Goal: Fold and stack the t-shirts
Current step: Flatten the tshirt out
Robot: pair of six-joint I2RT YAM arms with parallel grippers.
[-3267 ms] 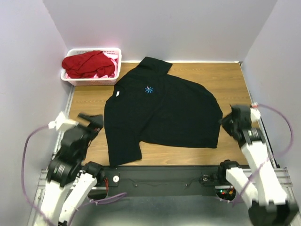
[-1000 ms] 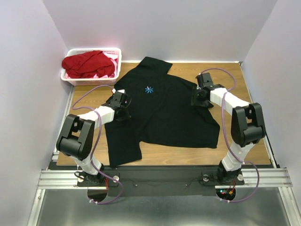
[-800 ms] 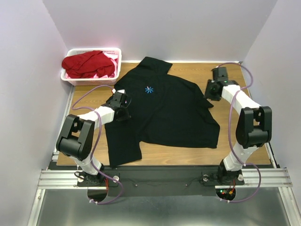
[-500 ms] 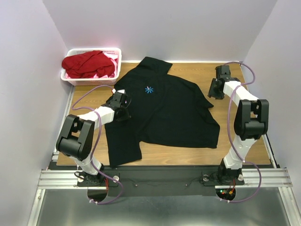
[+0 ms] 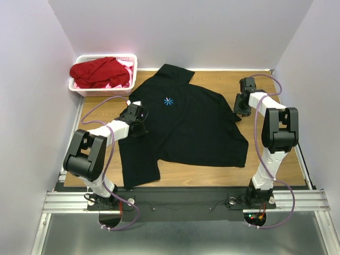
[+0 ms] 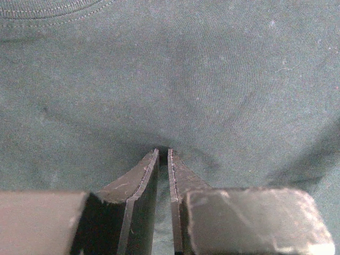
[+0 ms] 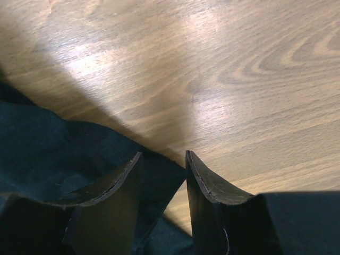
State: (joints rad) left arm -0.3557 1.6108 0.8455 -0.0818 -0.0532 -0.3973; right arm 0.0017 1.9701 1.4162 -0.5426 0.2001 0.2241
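While your left end effector (image 5: 139, 118) stays clenched on the black t-shirt (image 5: 186, 127) spread on the desk (image 5: 212, 175), top view: your right end effector (image 5: 242, 106) has returned to the sleeve (image 5: 234, 109) after swinging clear | left wrist: cloth pinched between tips | right wrist: jaws parted over the sleeve edge, nothing gripped, so you likely must regrasp before folding

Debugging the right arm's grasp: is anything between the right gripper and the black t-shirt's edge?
Nothing visible stands between them. The right gripper is at the black t-shirt, and its open jaws straddle the cloth's edge on the wooden table. The wrist view shows only cloth and wood around the fingers.
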